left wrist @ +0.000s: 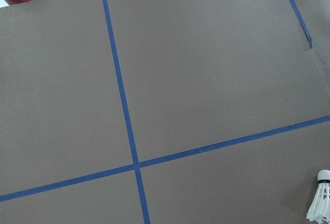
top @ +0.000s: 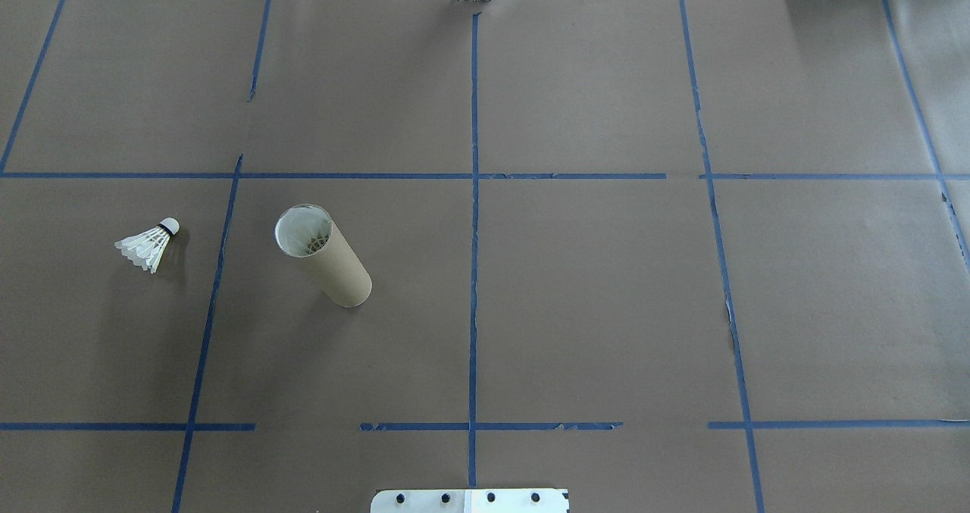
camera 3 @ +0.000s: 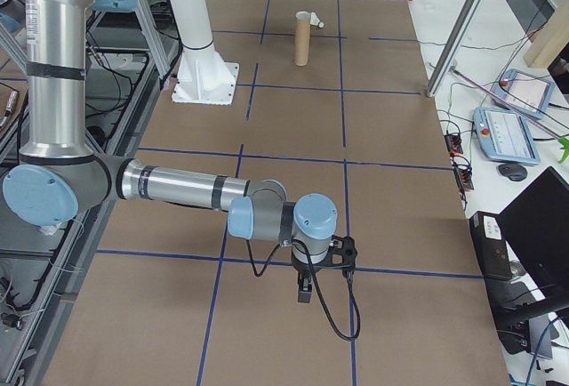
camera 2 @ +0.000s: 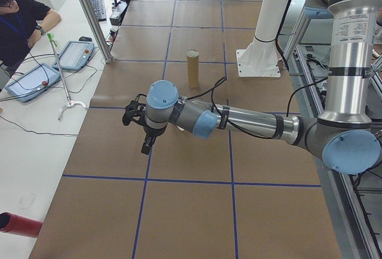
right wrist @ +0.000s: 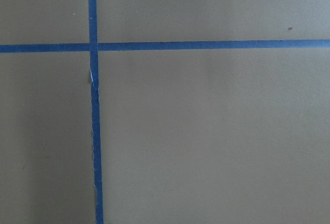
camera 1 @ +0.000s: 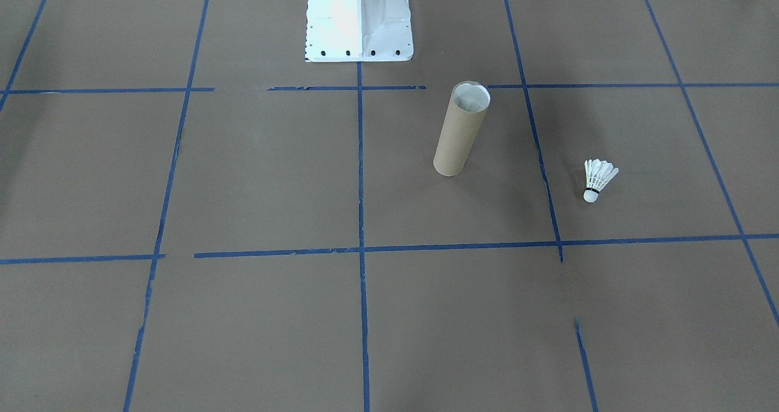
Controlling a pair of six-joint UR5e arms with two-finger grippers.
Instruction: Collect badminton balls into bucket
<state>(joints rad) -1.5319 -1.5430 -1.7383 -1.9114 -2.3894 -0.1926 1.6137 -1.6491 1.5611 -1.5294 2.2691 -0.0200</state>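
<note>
The bucket (camera 1: 461, 132) (top: 326, 259) is a brown cardboard tube standing upright on the brown table, and white feathers show inside its mouth. One badminton ball (camera 1: 597, 179) (top: 148, 245) lies on its side on the table, apart from the tube on the robot's left. It also shows at the lower right corner of the left wrist view (left wrist: 319, 203). My left gripper (camera 2: 143, 142) hangs above the table near that end. Far from both objects, my right gripper (camera 3: 304, 295) hovers over the table's other end. Both grippers appear only in the side views, so I cannot tell whether they are open or shut.
The white robot base (camera 1: 359, 28) stands at the table's robot-side edge. Blue tape lines grid the brown paper. A person sits at a side desk with teach pendants (camera 2: 74, 55). A red cylinder (camera 2: 18, 223) lies off the table's left end.
</note>
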